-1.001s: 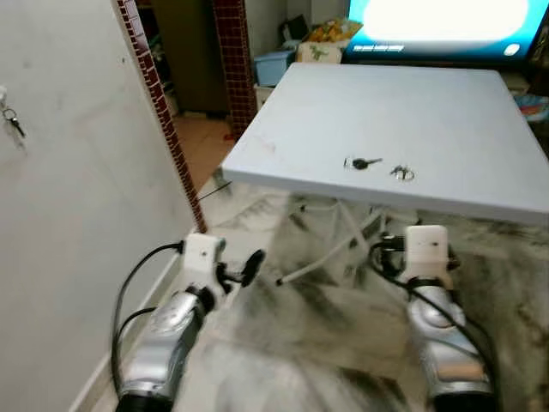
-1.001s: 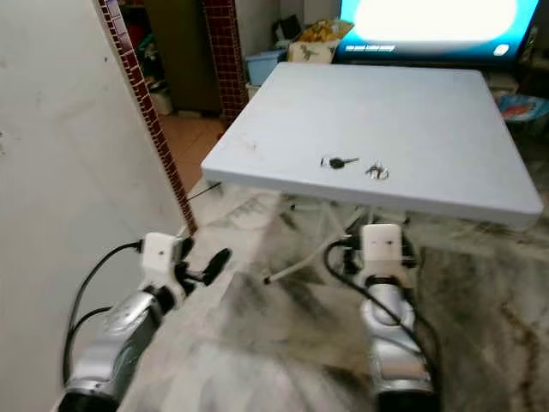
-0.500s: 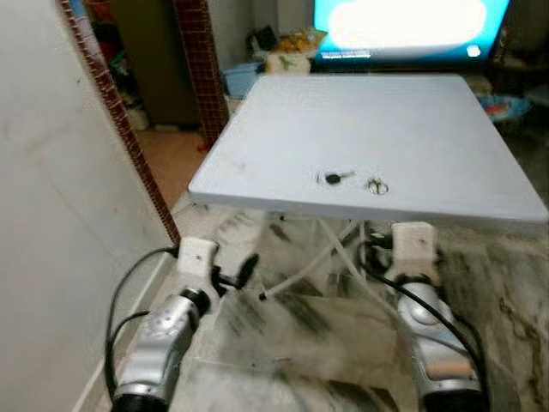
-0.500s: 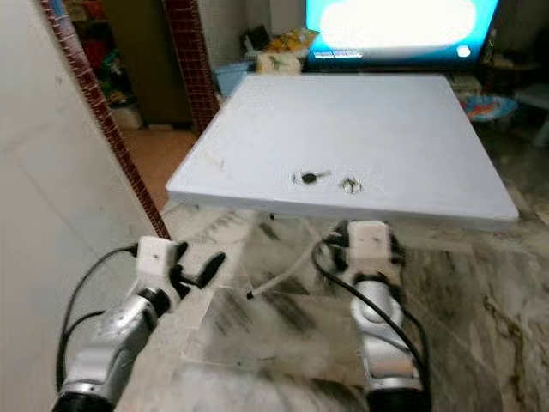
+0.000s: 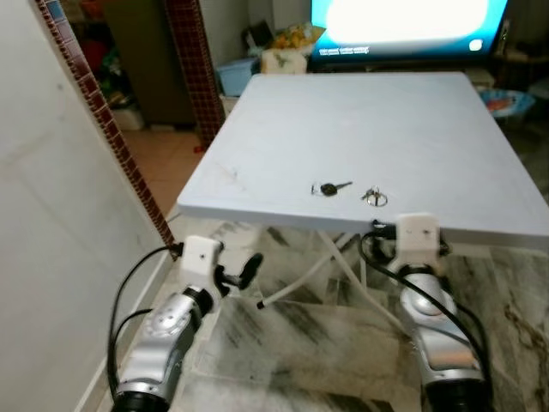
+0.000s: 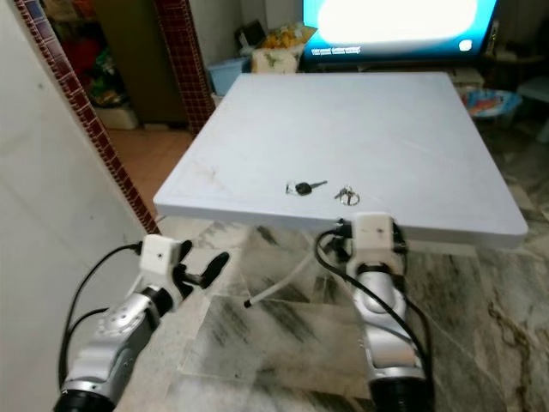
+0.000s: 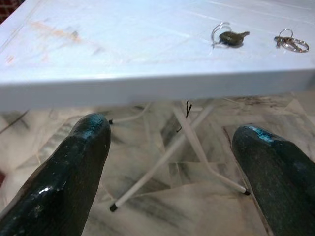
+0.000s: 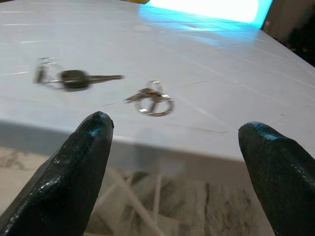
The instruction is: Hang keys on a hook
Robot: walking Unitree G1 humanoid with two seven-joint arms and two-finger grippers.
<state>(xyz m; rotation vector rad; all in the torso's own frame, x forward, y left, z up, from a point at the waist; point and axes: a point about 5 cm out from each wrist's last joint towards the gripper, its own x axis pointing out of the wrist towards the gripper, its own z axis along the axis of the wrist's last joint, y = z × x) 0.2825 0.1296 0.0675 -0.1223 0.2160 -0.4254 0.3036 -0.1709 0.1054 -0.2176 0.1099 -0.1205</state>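
The robot now stands closer to the white table than a second ago, and its head has turned right: the small hook with a key on the white wall, visible a second ago at the far left, is out of sight. The right gripper is now up at the table's near edge, fingers spread, with the silver key ring just ahead and the dark-headed key off to one side. The left gripper, fingers apart, now sits nearer the table edge, at about tabletop height. The keys lie where they were.
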